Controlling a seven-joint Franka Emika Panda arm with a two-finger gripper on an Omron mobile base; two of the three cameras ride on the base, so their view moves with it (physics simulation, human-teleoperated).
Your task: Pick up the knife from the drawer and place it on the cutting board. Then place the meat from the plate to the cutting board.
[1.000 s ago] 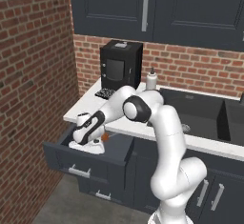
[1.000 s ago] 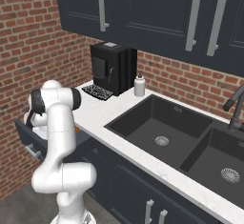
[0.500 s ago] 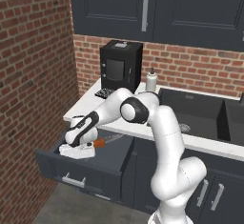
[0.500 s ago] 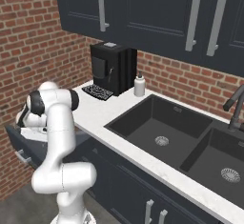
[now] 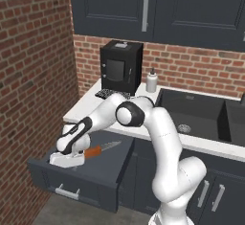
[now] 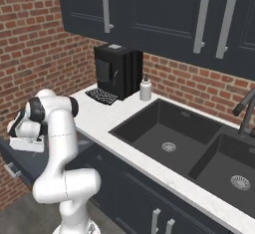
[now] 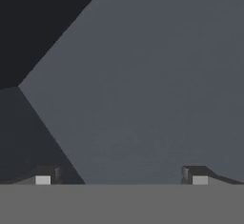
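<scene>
Nearest you, one drawer (image 5: 95, 171) stands pulled out from under the surface (image 5: 91, 105), its flat dark front carrying one slim silver bar handle (image 5: 67, 192). Your pincer (image 5: 67, 159) hangs down inside the drawer at its front left part, and in the hand view the two fingertips (image 7: 45, 175) stand far apart at the bottom corners with nothing between them, so the pincer is wide and holds nothing; beyond them you see the grey drawer floor and a darker wall. One knife (image 5: 101, 149) lies in the drawer just to the right of the pincer, orange handle toward the hand, silver-grey blade pointing away toward the back right; you cannot tell from here whether the hand touches the handle. From the right base view the pincer (image 6: 25, 143) sits low over the same drawer (image 6: 22, 161), plainly seen to the left of the arm's elbow. Farther back, on the white surface, one black coffee machine (image 5: 120, 66) stands against the brick wall, with one dark patterned mat (image 5: 112, 94) in front of it and one small white bottle (image 5: 152, 81) beside it on the right. To the right you have a dark sink with two basins (image 6: 169, 133), and one dark tap (image 6: 246, 111) at the far right. Above, dark cabinet doors (image 6: 149, 9) carry three vertical silver handles in the right base view.
</scene>
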